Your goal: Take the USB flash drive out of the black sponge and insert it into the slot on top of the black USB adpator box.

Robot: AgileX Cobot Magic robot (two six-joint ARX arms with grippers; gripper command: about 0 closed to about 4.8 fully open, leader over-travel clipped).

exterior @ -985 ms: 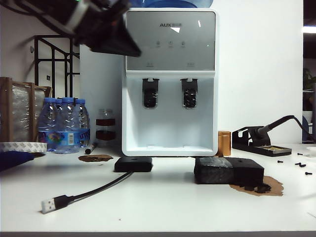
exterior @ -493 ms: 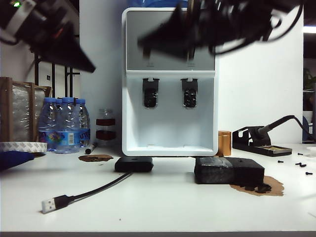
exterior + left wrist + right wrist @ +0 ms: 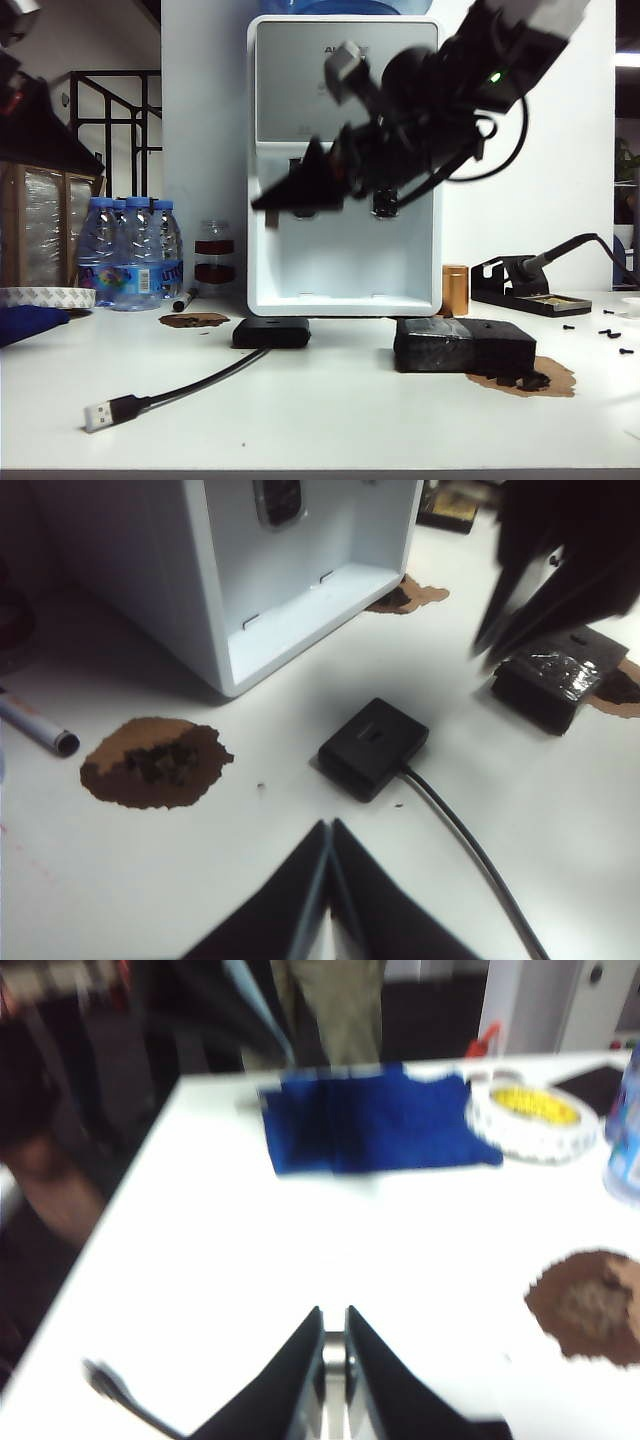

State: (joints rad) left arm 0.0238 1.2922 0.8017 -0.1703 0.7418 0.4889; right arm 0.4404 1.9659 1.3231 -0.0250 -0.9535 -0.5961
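Drive: not made out in any view; too small. It is judged to sit in the sponge, which lies on the table in front of the dispenser, right of the box and well apart from it. A small mark shows on the sponge top in the left wrist view, but whether it is the drive cannot be told.

Handling (judged): the drive is a tiny metal stick, so very light, stiff and smooth, and apt to slip or twist in the pads. It should be taken by the exposed end across the flat faces and pulled straight out. The sponge is soft w/ crumbly edges and may lift w/ the drive, so it may need holding down. The box is light too and could slide when the drive is pressed in.

Grippers: the R gripper hangs high over the table, above the box, jaws pinched to a sliver. A pale strip shows in that gap; drive or gripper part cannot be told. The L gripper is up at far left, fingers together, nothing seen held.

Containers: a faint recess shows on the box top, w/ nothing seen in it. The bottles look full of water. The jar holds sth. dark red. The dispenser bay is bare.
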